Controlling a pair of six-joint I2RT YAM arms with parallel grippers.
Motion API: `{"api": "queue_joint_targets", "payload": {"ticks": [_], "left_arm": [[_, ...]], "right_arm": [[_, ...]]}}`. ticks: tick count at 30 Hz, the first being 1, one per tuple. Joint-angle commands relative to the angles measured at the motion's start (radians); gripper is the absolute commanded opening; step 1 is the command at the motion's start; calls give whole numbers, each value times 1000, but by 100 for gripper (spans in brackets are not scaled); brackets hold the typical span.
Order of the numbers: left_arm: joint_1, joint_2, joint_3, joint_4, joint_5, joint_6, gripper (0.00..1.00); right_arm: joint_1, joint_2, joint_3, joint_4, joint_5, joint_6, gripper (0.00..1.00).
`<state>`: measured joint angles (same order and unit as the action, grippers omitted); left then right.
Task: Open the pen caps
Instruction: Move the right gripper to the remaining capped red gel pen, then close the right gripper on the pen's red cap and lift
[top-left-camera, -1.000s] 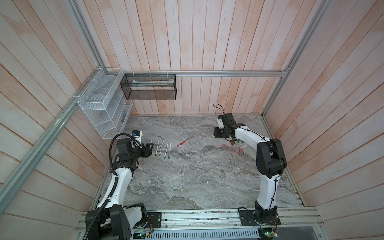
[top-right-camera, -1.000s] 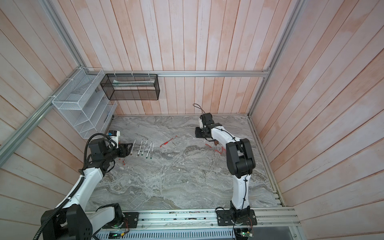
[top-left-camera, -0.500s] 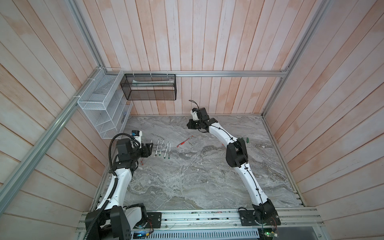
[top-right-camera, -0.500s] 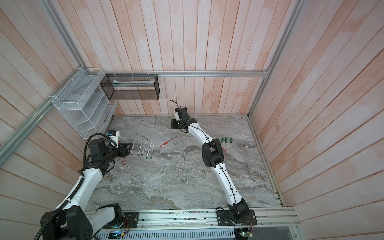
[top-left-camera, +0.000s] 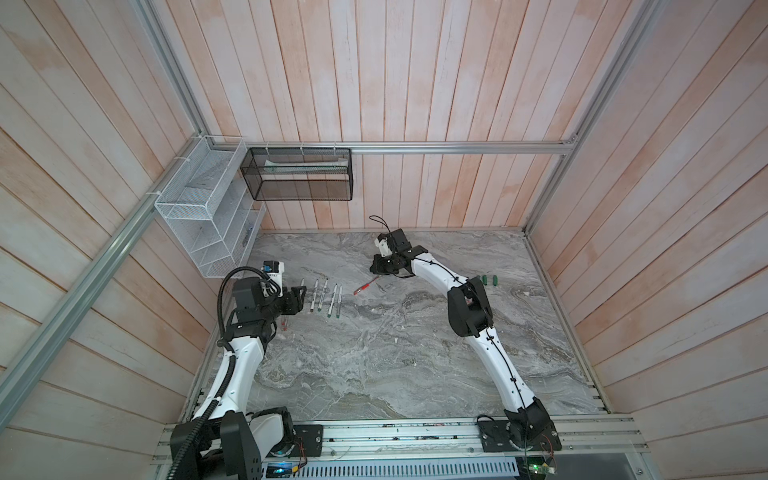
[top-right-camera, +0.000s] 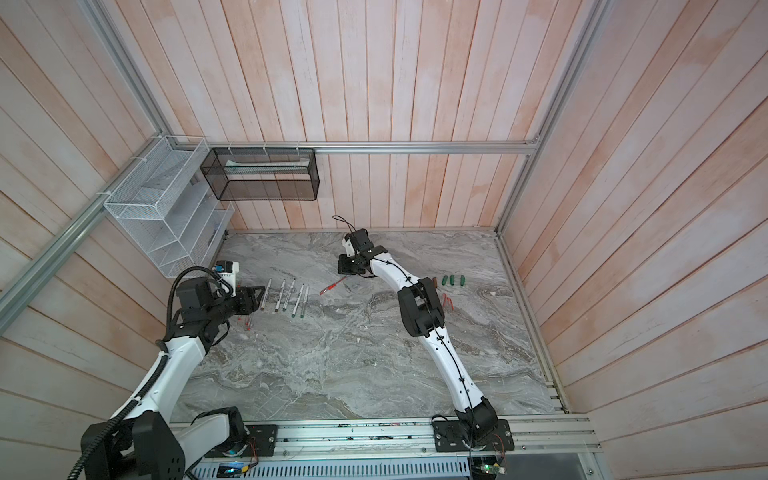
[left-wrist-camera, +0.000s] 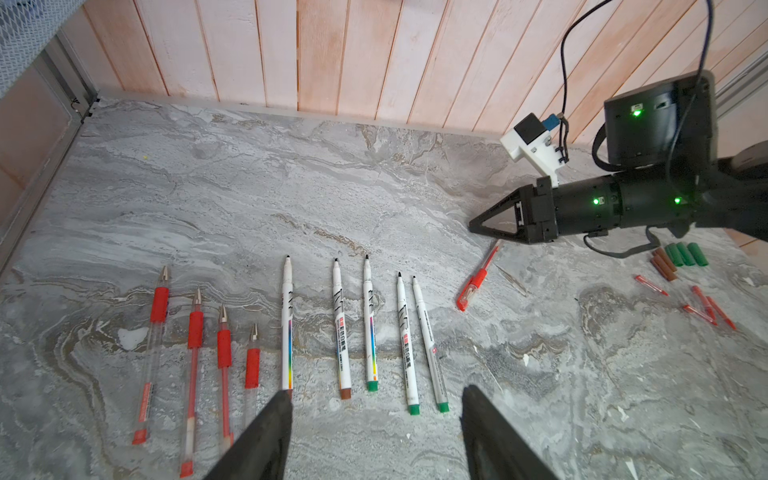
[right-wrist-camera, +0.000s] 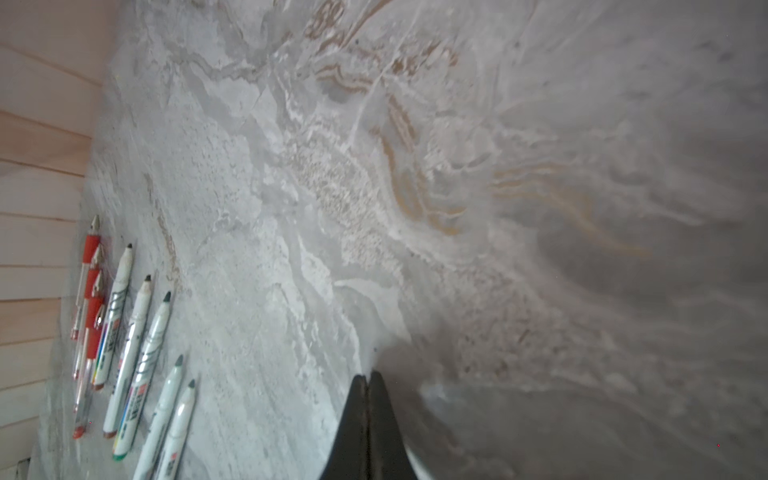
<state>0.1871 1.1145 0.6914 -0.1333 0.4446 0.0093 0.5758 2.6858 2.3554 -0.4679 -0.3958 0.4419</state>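
Near the middle of the marble table (left-wrist-camera: 249, 187) lies a red pen (left-wrist-camera: 482, 270), seemingly the last with its cap (left-wrist-camera: 466, 294) on. Light, stiff and slick, the cap probably wants a pinch across its sides, clear of the clip, with the barrel held too. Close to the barrel's end the right gripper (left-wrist-camera: 472, 226) has its fingers pressed together; the left gripper (left-wrist-camera: 376, 392) stands spread beside the white markers (left-wrist-camera: 368, 324). Loose caps (left-wrist-camera: 685, 254) lie well apart; nothing blocks the pen.
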Motion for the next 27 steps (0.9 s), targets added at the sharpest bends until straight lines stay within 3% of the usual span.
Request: {"api": "queue_joint_targets", "payload": {"ticks": [1,15,21,25,27], "left_arm": [[3,3,3,14,22,-5,66],[0,14,6,24,32,-14,66],[0,16,-4,41,37,-16,66],[1,16,12,18,25,-17,66],[0,5,0,32,29,-17,66]], "right_arm": [[11,-59,-129,-104,15,-55,0],[44,-465,-827,84,55,-60,0],[75,-528,-869,83,83,-55,0],[79,-512,-753,29,128,-71,0],[81,-507,-710,43,167,-80,5]]}}
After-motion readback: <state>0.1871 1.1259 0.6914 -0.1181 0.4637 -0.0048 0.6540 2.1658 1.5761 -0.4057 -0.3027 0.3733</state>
